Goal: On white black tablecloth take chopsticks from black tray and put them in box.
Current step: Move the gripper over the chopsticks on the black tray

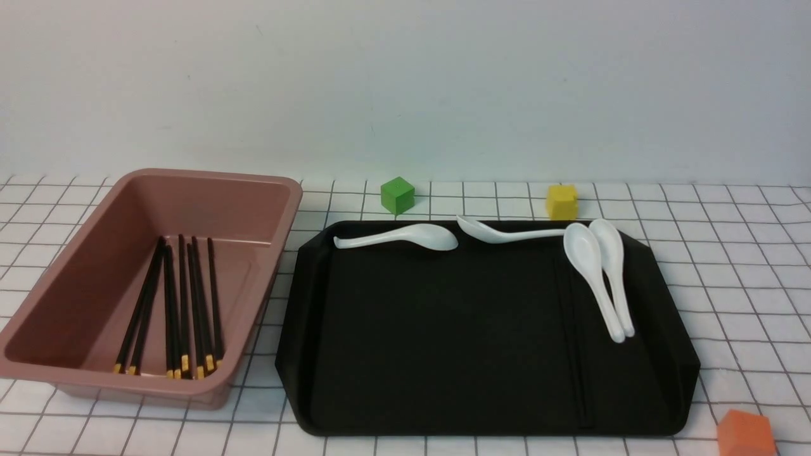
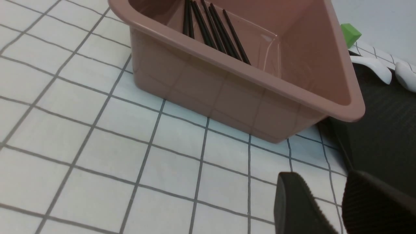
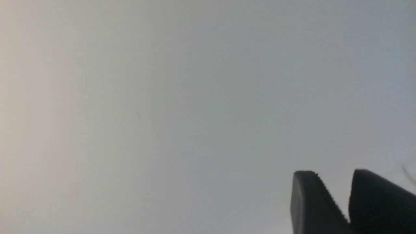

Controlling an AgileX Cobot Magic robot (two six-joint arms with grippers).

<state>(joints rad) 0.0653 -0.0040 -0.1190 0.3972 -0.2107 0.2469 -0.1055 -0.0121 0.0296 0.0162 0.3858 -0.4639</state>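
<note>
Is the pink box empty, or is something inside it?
Not empty: the box holds several black chopsticks with yellow ends, lying on its bottom.

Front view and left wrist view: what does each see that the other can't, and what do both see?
Only the front view shows the yellow cube, the orange cube and the yellow ends of the chopsticks. Only the left wrist view shows the left gripper, open over the tablecloth. Both show the box holding chopsticks, the green cube, the black tray and white spoons.
</note>
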